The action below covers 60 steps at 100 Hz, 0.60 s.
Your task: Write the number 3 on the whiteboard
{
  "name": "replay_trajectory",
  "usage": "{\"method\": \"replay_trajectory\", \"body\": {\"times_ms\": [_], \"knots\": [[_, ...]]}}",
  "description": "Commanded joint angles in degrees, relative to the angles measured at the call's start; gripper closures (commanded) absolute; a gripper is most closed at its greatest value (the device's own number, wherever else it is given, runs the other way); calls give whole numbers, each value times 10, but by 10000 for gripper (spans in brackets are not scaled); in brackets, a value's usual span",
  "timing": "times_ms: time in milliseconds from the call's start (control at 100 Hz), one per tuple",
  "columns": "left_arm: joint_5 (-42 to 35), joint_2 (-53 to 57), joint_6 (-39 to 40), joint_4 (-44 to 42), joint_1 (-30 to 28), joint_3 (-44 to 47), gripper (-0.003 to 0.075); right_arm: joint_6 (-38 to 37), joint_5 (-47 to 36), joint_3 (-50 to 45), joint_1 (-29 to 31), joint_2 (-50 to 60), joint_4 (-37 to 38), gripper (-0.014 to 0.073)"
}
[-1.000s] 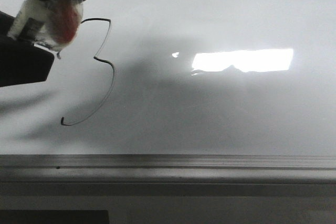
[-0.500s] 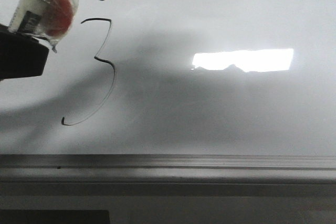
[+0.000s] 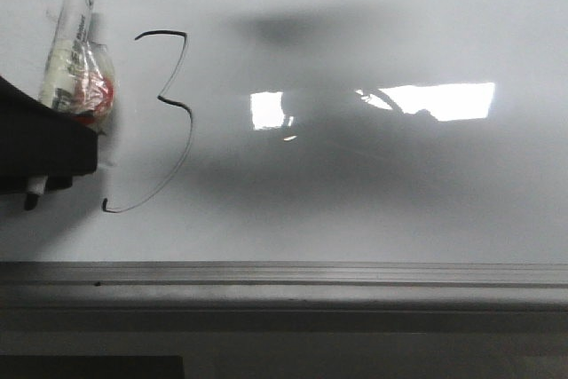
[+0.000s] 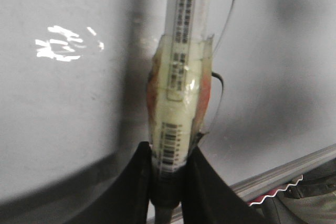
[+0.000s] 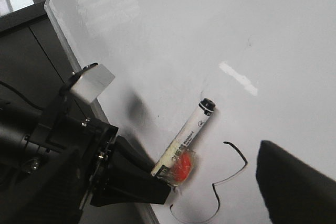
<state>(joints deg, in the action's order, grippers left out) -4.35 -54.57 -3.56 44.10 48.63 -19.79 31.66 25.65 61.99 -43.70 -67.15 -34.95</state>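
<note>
- The number 3 (image 3: 173, 117) is a thin black line on the whiteboard (image 3: 373, 201): a short hooked top, an angular middle notch and a long curved tail sweeping back toward the left gripper (image 3: 40, 144); it lies just beside that gripper's marker, apart from it
- In the left wrist view the number 3 (image 4: 223, 40) shows only in part, behind the marker barrel
- The whiteboard is glossy white-grey, with bright rectangular reflections and soft grey shadows, and a ribbed grey metal strip (image 3: 284, 274) along its near edge
- The marker (image 3: 69, 51) is a white cylinder with a black end ring, printed label and barcode, wrapped in crinkled clear tape over a red-orange patch
- The left gripper's matte black fingers (image 4: 131, 187) are clamped on the marker's (image 4: 181, 103) lower barrel, which rises straight up out of them
- Of the right gripper, two dark blurred fingers show at the edges of its own view; they are wide apart
</note>
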Motion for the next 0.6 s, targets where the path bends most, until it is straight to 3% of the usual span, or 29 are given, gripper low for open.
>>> {"method": "replay_trajectory", "body": {"times_ms": [0, 340, 590], "knots": [[-48, -6, 3, 6, 2, -15, 741, 4, -36, 22, 4, 18, -12, 1], [3, -4, -4, -42, -77, -2, 741, 4, -33, 22, 4, 18, -12, 0], [5, -4, -4, -75, -104, -2, 739, 4, -37, 22, 4, 18, -13, 0]]}}
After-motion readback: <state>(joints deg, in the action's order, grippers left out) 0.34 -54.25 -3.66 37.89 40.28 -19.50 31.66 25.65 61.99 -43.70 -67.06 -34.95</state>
